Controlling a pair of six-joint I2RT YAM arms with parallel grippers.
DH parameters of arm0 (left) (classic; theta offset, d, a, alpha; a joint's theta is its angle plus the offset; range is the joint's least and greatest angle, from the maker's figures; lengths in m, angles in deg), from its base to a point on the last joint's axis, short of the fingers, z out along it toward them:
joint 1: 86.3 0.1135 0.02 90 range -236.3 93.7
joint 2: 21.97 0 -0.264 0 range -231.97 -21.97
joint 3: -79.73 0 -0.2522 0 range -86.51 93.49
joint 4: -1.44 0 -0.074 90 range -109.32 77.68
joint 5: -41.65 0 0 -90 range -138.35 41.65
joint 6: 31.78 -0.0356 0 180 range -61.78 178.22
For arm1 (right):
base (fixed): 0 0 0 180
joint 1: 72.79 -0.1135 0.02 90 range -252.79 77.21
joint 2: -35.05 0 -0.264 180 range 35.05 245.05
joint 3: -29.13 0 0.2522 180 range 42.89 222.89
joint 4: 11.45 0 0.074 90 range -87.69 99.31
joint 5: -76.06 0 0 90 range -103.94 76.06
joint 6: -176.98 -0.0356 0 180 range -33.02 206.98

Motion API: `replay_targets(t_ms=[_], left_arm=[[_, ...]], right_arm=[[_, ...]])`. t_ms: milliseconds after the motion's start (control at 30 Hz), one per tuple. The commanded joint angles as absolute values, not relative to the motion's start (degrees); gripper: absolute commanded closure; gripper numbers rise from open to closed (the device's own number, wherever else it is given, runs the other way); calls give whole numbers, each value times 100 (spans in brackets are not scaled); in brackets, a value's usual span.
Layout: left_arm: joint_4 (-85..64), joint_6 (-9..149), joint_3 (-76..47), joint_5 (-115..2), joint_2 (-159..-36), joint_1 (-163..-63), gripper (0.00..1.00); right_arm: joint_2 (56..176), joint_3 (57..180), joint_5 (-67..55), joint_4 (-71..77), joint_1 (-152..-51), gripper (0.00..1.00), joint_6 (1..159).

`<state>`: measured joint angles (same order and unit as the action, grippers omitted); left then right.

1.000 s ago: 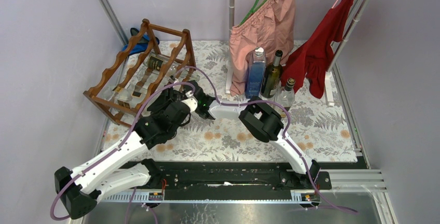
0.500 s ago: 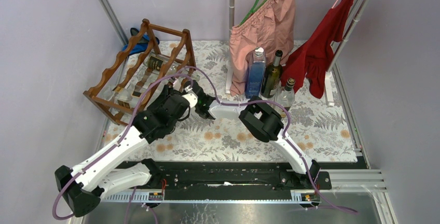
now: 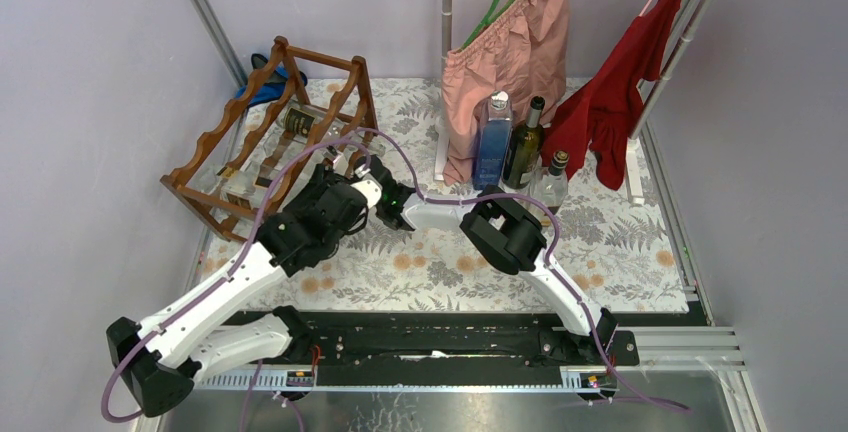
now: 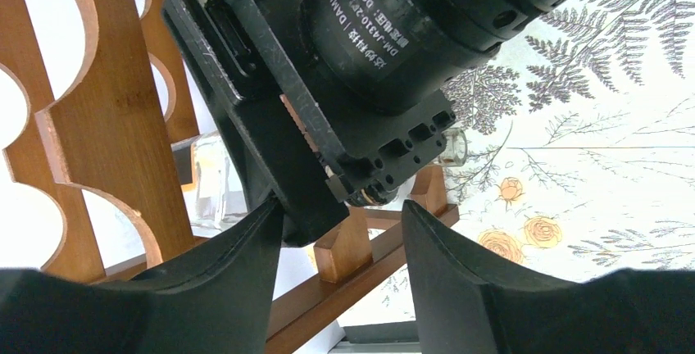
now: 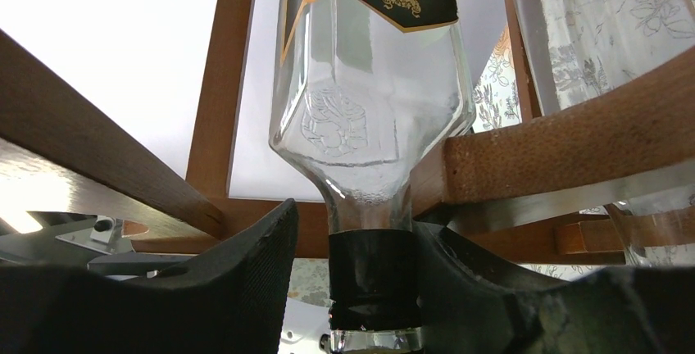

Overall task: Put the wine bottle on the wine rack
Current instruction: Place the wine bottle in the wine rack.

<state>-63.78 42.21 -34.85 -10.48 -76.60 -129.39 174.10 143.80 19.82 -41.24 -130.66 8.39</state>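
Bottle (image 5: 369,108) is lying on its side in the rack (image 3: 262,137), neck toward the arms, its shoulder resting against a scalloped rail (image 5: 574,141) in the right wrist view. Its clear glass is carrying a black and gold label. The frame is cutting off most of that label and all of the body beyond it, so only a few letters are showing.

The right claw (image 5: 359,231) is straddling the black-capped neck. One finger (image 5: 205,288) is standing off with a gap showing beside the neck. The other seems to be lying right against it, though dark on dark is making that contact hard to judge. The jaws are looking slack rather than clamped. A second clear bottle (image 5: 590,34) is lying just beside, also cropped.

From above, both arms are crowding over the rack's near right end and hiding the neck and both claws' tips. In that view I cannot tell which racked bottle is the one being handled.

The left claw (image 4: 342,206) is standing wide apart and gripping nothing. Between its fingers (image 4: 221,288) the right arm's motor housing (image 4: 385,34) is filling most of the left wrist view and blocking the bottle. Only bits of clear glass are peeking out beside the wood.

Three more bottles (image 3: 520,147) are standing close together at the back of the table (image 3: 620,242), in front of hanging clothes (image 3: 510,52).
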Motion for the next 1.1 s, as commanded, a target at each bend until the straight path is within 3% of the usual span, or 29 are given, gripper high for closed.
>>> replay_targets(t_ms=[0, 100, 500, 1067], left_arm=[[-6650, 4627, -3204, -1044, -7802, -12978, 35], [-6801, 4712, -3043, -953, -7853, -12992, 31], [-6366, 4550, -3157, -587, -8206, -13052, 30], [-5563, 4300, -3842, -117, -7892, -13043, 38]], right_arm=[[17435, 14601, 2035, -4454, -13122, 43, 693], [17443, 14614, 2041, -4454, -13117, 43, 691], [17429, 14600, 2034, -4430, -13124, 43, 723], [17404, 14527, 2052, -4482, -13119, 41, 686]])
